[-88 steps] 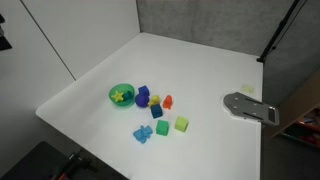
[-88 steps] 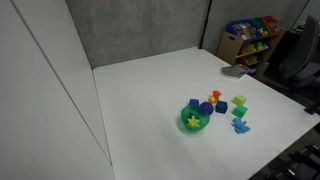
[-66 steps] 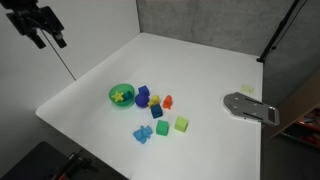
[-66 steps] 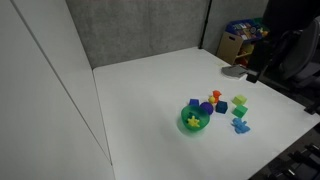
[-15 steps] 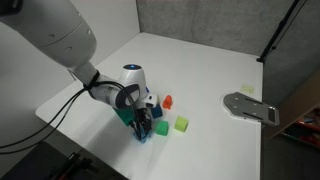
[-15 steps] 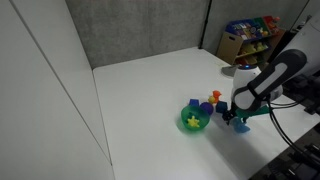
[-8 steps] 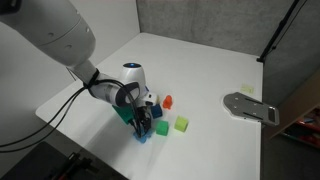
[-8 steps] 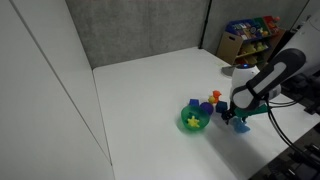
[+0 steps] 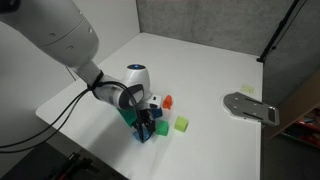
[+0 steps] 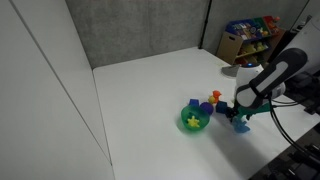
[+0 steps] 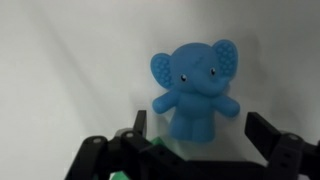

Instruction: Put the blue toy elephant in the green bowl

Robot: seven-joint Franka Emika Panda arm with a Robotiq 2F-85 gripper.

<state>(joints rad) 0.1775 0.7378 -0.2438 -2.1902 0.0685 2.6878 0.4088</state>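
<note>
The blue toy elephant [image 11: 193,92] lies on its back on the white table, filling the middle of the wrist view. My gripper [image 11: 200,128] is open, with one finger on each side of the elephant's lower body and a gap on both sides. In both exterior views the gripper [image 9: 146,129] [image 10: 240,121] is down at the table among the toys, and the elephant [image 10: 241,127] shows only as a blue patch under it. The green bowl [image 10: 187,125] holds a yellow star and sits beside the toy cluster. In an exterior view the arm hides most of the bowl.
A light green cube [image 9: 181,124] and an orange toy [image 9: 167,101] lie close to the gripper. A dark blue cube [image 10: 205,107] stands next to the bowl. A grey metal plate [image 9: 250,107] lies near the table's edge. A toy shelf [image 10: 248,38] stands beyond the table.
The arm has moved well sideways and the gripper has come down a long way to the elephant. The toys and the bowl have not moved.
</note>
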